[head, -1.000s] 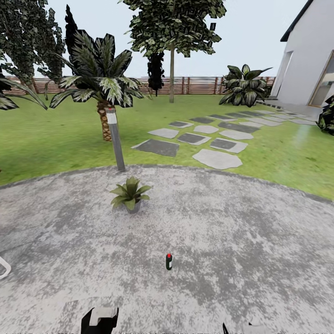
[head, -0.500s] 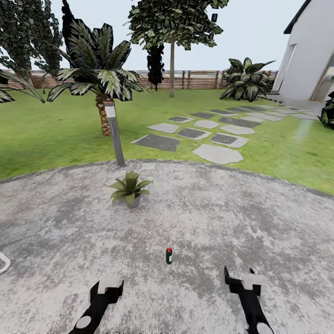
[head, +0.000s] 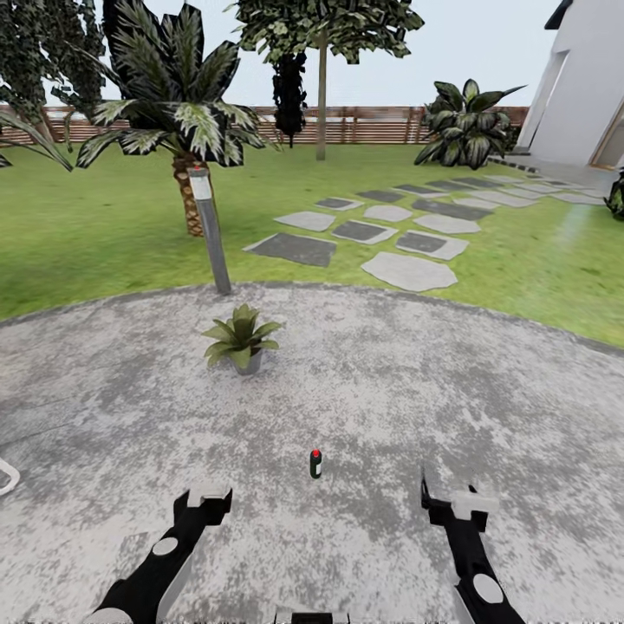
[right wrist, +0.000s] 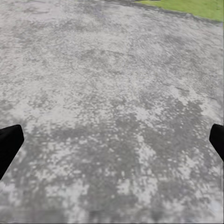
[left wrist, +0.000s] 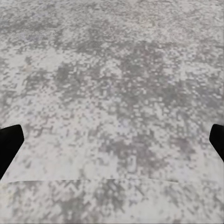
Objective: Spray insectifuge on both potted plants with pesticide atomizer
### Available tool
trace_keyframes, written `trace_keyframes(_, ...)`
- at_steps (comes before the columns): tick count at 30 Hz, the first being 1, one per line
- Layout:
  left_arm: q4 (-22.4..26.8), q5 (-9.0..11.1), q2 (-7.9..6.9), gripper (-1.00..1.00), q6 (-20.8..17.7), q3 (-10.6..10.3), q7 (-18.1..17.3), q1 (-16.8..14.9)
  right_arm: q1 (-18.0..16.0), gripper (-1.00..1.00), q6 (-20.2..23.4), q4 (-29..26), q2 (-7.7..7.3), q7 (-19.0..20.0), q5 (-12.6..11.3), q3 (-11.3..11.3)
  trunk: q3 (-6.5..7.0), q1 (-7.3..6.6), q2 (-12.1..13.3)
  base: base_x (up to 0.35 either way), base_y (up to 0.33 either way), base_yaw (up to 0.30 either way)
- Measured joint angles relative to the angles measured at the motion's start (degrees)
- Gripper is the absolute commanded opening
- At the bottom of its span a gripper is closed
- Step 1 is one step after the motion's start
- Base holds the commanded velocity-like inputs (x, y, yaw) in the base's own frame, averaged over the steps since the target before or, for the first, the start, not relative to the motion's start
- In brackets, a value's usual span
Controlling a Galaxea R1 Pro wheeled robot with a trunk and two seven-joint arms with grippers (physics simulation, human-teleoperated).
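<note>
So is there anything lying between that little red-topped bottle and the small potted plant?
No. In the head view, only bare mottled grey patio lies between the pesticide atomizer and the potted plant.

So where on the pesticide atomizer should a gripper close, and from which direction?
Probably on the dark body of the pesticide atomizer, below its red top. It stands upright and slim on the patio, with nothing crowding it, so a level approach from the robot's side fits. The right gripper and left gripper are both open and about equally near.
</note>
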State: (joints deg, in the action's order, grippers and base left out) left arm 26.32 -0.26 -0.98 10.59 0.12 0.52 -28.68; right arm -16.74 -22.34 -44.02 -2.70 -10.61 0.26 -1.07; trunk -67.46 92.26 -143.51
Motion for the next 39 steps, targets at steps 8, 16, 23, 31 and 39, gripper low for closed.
trace_keyframes(8, -0.6, 0.1, 0.61, 1.0, 0.0, -0.1, 0.2, -0.5, 0.0, 1.0, -0.4, 4.8, -0.02, 0.0, -0.1, -1.3, -1.77, 0.21, -0.1, 0.0, 0.0, 0.0)
trace_keyframes(16, -0.8, 0.4, 0.35, 1.0, -0.1, 0.3, 0.1, -0.3, 0.0, 1.0, -0.4, 5.1, -0.02, 0.1, 0.0, -1.4, -3.55, 0.41, -0.2, 0.0, 0.0, 0.0)
trace_keyframes(23, -0.8, 0.2, 0.31, 1.0, 0.2, 0.1, 0.1, -0.3, 0.0, 1.0, -0.4, 5.2, -0.02, 0.1, 0.0, -1.3, -4.66, 0.54, -0.3, 0.0, 0.0, -0.013)
trace_keyframes(31, -0.4, 0.0, 0.31, 1.0, 0.4, -0.1, 0.1, -0.4, 0.0, 1.0, -0.3, 6.1, -0.03, 0.1, 0.1, -1.4, -4.66, 0.54, -0.3, 0.0, 0.0, -0.24)
trace_keyframes(39, -0.1, 0.2, 0.37, 1.0, 0.1, 0.0, 0.3, -1.0, 0.0, 1.0, -0.3, 6.3, -0.03, 0.1, 0.1, -1.5, -4.66, 0.54, -0.3, 0.0, 0.0, -0.298)
